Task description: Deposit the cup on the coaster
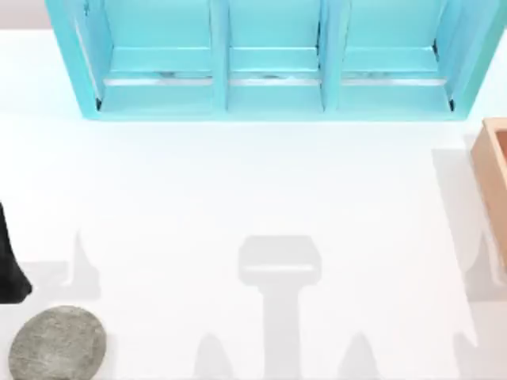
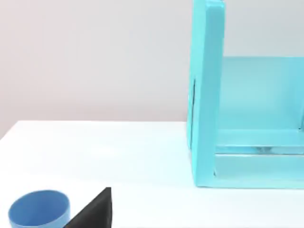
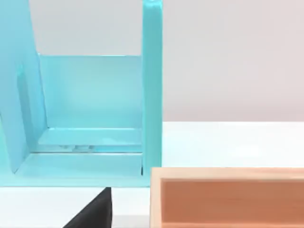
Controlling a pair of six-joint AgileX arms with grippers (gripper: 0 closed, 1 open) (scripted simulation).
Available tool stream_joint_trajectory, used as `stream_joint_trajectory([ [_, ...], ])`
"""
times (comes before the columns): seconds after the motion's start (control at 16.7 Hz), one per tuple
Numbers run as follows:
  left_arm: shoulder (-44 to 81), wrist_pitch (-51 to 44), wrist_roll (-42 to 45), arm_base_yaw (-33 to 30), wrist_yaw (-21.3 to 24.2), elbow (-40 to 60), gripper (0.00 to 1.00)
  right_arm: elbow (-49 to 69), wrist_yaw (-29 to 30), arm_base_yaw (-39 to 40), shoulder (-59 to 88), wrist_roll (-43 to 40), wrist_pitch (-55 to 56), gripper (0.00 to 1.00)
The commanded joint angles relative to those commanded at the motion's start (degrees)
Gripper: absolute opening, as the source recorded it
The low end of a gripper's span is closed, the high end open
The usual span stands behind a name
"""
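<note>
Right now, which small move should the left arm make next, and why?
Probably ease the left end effector down toward the cup. The cup stands free on the table just beside it, not yet held, and the coaster is bare near the table's left front corner.

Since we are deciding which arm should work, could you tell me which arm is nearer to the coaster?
Left. The left arm sits at the table's left edge, just behind the coaster. The right arm is off toward the right side by the wooden box, across the table.
</note>
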State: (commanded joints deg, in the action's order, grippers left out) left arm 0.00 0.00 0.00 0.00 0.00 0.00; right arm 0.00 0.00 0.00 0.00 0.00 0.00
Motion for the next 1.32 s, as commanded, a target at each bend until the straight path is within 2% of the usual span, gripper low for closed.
stream_joint_trajectory([
  [0.24, 1.65, -1.16, 1.66, -0.40, 0.01, 1.69, 1.00, 0.00, 0.00, 0.00, 0.00, 0.00, 0.00, 1.00],
  [0.48, 12.03, -7.97, 11.52, -1.76, -0.27, 12.21, 1.00, 0.00, 0.00, 0.00, 0.00, 0.00, 0.00, 1.00],
  [0.66, 26.30, -16.60, 23.72, -2.31, -0.84, 25.68, 1.00, 0.00, 0.00, 0.00, 0.00, 0.00, 0.00, 1.00],
  [0.9, 52.21, -31.08, 43.52, -1.85, -1.81, 46.81, 1.00, 0.00, 0.00, 0.00, 0.00, 0.00, 0.00, 1.00],
  [1.32, 98.12, -57.53, 77.90, 3.19, -2.90, 81.99, 1.00, 0.00, 0.00, 0.00, 0.00, 0.00, 0.00, 1.00],
])
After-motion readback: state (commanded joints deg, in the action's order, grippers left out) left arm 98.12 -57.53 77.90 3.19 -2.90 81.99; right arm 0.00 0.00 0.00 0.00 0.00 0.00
